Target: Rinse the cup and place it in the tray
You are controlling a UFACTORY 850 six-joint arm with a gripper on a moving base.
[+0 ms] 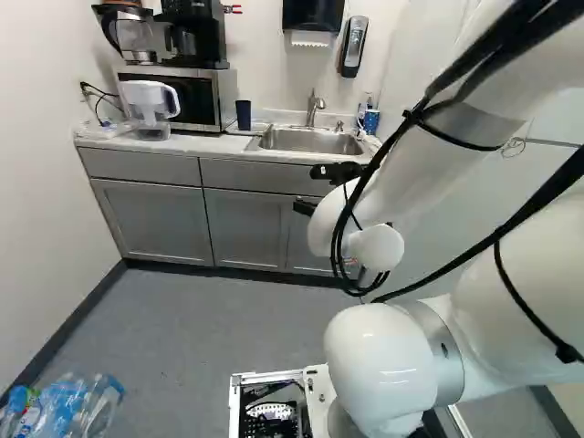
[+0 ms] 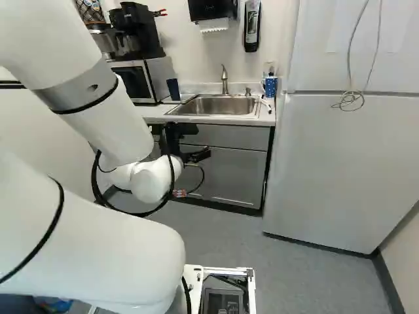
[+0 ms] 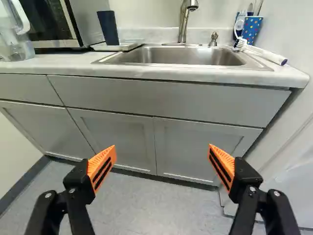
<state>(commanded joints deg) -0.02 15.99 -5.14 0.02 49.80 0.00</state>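
Note:
My gripper (image 2: 200, 141) is held in front of the sink cabinet, below counter height. In the wrist view the gripper (image 3: 162, 147) stands wide open, nothing between its orange pads. Ahead of it on the counter, a plain dark blue cup (image 3: 108, 27) is upright at a low white tray (image 3: 117, 46), beside the sink (image 3: 181, 56) on the microwave side. A blue cup with dots (image 3: 252, 29), holding brushes or similar items, stands at the sink's other back corner. The faucet (image 3: 184, 22) rises behind the basin; whether water runs cannot be told.
A clear pitcher (image 1: 151, 108) and a microwave (image 1: 187, 96) with coffee makers on top stand along the counter. A white electric toothbrush (image 3: 266, 54) lies by the dotted cup. The tall white fridge (image 2: 340, 157) borders the counter. Plastic bottles (image 1: 64, 406) are at the lower left of the left base view.

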